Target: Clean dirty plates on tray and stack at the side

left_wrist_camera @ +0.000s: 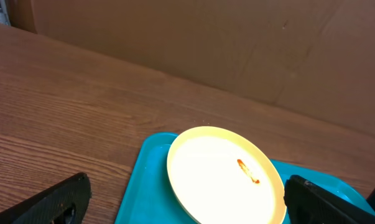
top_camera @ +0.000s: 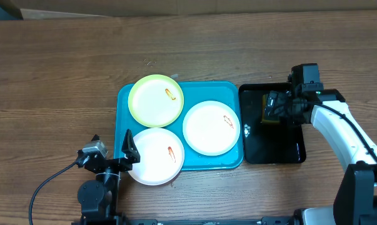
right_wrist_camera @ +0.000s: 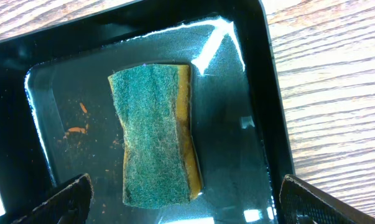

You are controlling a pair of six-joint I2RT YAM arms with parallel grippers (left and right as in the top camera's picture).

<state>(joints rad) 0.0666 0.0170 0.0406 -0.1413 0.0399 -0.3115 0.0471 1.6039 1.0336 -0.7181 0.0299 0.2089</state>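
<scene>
On the turquoise tray (top_camera: 201, 88) lie three plates, each with a small red-orange smear. A yellow-green plate (top_camera: 155, 100) is at the back left, a white plate (top_camera: 211, 127) at the right, and another white plate (top_camera: 155, 156) at the front left, overhanging the tray's front rim. My left gripper (top_camera: 112, 147) hovers open at the tray's front-left corner. In the left wrist view the yellow-green plate (left_wrist_camera: 224, 177) lies ahead between the spread fingers of the left gripper (left_wrist_camera: 187, 208), untouched. My right gripper (right_wrist_camera: 190, 205) stands open over a green-and-yellow sponge (right_wrist_camera: 156, 143), with both fingers clear of it.
The sponge lies in a black glossy tray (top_camera: 276, 147) holding shallow water and orange specks, just right of the turquoise tray. Wood-grain table (top_camera: 57, 81) spreads to the left and back. A brown cardboard wall (left_wrist_camera: 237, 37) stands behind the table.
</scene>
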